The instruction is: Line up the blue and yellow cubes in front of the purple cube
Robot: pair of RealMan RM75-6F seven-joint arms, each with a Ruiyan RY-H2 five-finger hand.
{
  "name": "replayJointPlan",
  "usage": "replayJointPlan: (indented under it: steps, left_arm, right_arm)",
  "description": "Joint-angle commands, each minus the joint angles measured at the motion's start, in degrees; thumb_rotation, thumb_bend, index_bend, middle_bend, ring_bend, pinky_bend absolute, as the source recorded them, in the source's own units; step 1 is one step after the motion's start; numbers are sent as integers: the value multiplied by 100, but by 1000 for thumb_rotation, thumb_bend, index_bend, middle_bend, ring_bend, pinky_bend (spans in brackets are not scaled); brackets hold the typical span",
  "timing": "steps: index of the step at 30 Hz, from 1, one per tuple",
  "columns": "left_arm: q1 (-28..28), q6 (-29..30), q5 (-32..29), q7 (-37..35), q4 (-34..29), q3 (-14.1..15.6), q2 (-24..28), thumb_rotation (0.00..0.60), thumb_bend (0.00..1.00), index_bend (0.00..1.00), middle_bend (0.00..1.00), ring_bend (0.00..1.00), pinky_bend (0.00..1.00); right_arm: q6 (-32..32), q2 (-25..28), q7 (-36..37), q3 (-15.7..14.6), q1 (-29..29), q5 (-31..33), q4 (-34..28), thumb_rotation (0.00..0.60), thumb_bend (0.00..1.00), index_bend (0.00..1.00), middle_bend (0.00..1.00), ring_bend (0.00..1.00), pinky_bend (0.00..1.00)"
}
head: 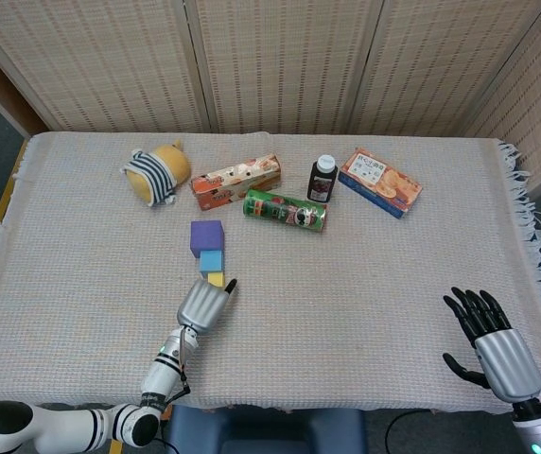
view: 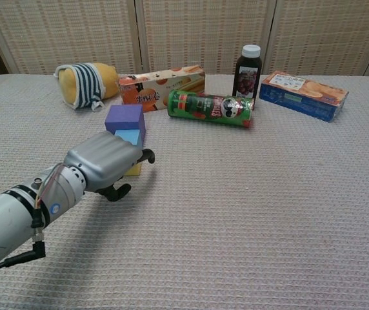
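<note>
alignment step, late stage. purple cube, blue cube and yellow cube lie in a short row on the table cloth, purple farthest from the robot, blue just before it and touching, yellow nearest and small. in the head view the row leans slightly, each nearer cube sitting a little to the right of the one behind it, so the line looks close to formed but perhaps not quite straight.

left hand hovers low just in front of the yellow cube, back of the hand upward, fingers curled inward; one dark fingertip reaches beside the cube's right edge. in the chest view the left hand covers most of the yellow cube, so whether it touches or pinches the cube cannot be told; nothing is plainly held.

likely next move: a small nudge or re-grip of the yellow cube to square it with the blue one, gently, since the cubes are light and touching and a push could shift the whole row.

right hand rests near the table's near right edge, fingers spread, holding nothing, well apart from the cubes.
</note>
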Motion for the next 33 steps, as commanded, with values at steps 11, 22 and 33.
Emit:
replayJointPlan:
  steps: [11,22,33]
  left_arm:
    - [22,82,-103,304,87,21,5,600,446,250,1000,1000,1000]
    - [63,105,-149,332,60,18,41,600,445,266,1000,1000,1000]
    - [74,95,-114,264,74,13,50,600,445,281,1000,1000,1000]
  right_arm:
    - [-75,48,38,-52,21,-33,-52,543,34,0,0,0,0]
    - [-122,68,18,-64,26,-14,-89,544,34,0,0,0,0]
    - [-165,73,-12,-66,31,11,-109,544,35,0,0,0,0]
